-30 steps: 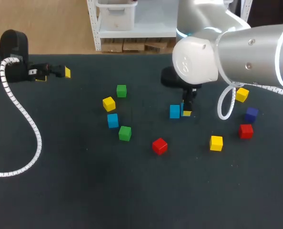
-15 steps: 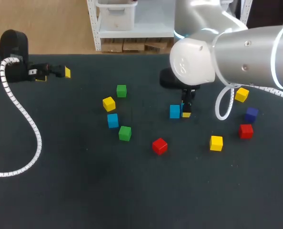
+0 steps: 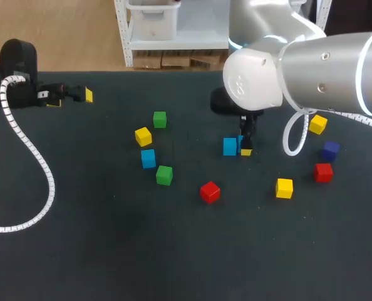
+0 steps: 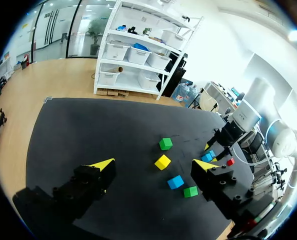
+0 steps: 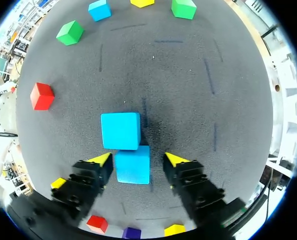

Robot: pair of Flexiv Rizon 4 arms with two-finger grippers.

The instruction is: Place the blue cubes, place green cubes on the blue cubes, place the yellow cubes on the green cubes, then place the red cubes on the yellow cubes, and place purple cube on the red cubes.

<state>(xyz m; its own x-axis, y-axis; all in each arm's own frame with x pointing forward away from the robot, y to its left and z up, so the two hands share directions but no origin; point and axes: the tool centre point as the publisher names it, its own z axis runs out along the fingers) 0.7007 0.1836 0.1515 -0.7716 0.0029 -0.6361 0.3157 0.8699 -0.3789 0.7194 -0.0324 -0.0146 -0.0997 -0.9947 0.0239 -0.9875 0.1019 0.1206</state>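
Note:
Two blue cubes sit side by side on the dark table. One blue cube [image 5: 132,165] lies between the fingers of my right gripper [image 5: 137,160], which is open, with a clear gap on one side. The other blue cube [image 5: 121,131] [image 3: 230,147] touches it just ahead of the fingers. In the head view my right gripper [image 3: 245,149] points down beside them and hides most of the nearer cube. A third blue cube [image 3: 148,158] lies further left. My left gripper [image 3: 73,95] [image 4: 153,165] rests open and empty at the far left.
Loose cubes surround the pair: green [image 3: 160,119], yellow [image 3: 143,136] and green [image 3: 164,175] to the left, red [image 3: 210,192] in front, yellow [image 3: 284,187], red [image 3: 323,172], purple [image 3: 330,150] and yellow [image 3: 318,123] to the right.
My right gripper's fingers have spread apart, letting go of the blue cube beside the other one. The left arm has stayed still.

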